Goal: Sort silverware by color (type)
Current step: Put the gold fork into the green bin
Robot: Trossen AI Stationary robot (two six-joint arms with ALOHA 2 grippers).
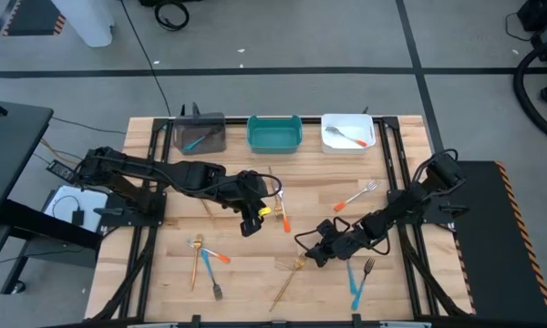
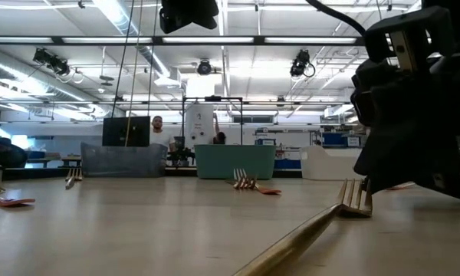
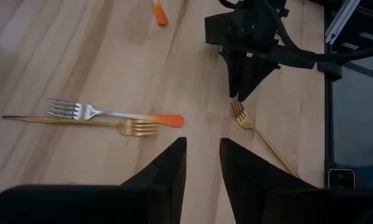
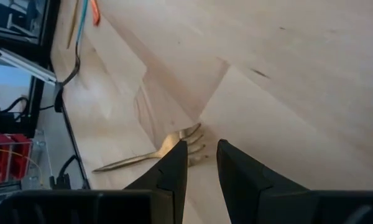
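Right claw — narrowly parted — straddles the gold fork head.

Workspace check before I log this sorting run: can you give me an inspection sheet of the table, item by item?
Surface: wooden table, slatted top.
Job's things: gold fork lies at the right gripper's tip; orange-handled fork and blue-handled fork on the right; a gold, an orange-handled and a blue-handled piece grouped at the left front. Grey bin holds a blue piece, white bin an orange-handled fork, teal bin looks empty.
Clutter: nothing seen.
Grippers: right gripper low over the gold fork's head, jaws slightly apart; left gripper above mid-table, jaws slightly apart, holding nothing.
Cables: black loops at both arms.
Surroundings: people far behind in the low view.
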